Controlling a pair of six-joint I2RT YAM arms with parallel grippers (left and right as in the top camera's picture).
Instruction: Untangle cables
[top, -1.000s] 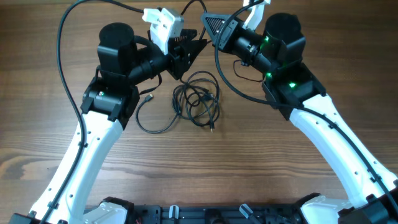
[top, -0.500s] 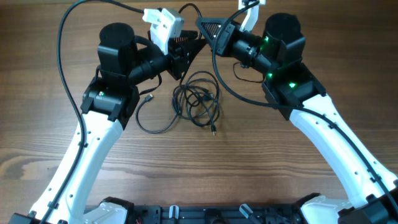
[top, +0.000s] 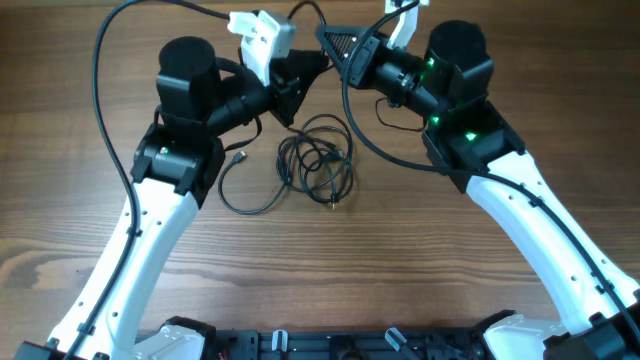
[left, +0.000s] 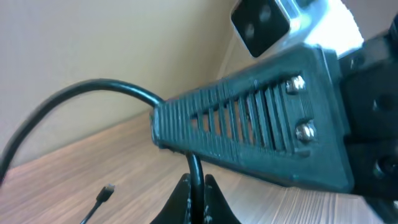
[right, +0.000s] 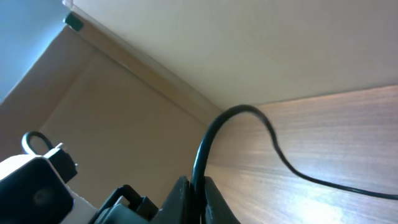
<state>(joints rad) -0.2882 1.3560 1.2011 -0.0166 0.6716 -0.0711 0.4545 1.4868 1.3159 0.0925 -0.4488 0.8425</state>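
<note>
Over the far middle of the brown wooden table (top: 50, 200), the dark left gripper (left: 196, 190) pinches one thin black cord (left: 194, 167) and the dark right gripper (right: 196, 186) the same black cord (right: 208, 140), above the loose coil of thin black cables (top: 318, 160), whose silvery plug end (top: 331, 204) has shifted slightly left.

No legible text — none anywhere.

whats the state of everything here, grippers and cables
left gripper, shut on thin cord
right gripper, shut on same cord
cable tangle, knotted loops lying slack on table
loose strand, curved, runs into the tangle, plug end free
</note>
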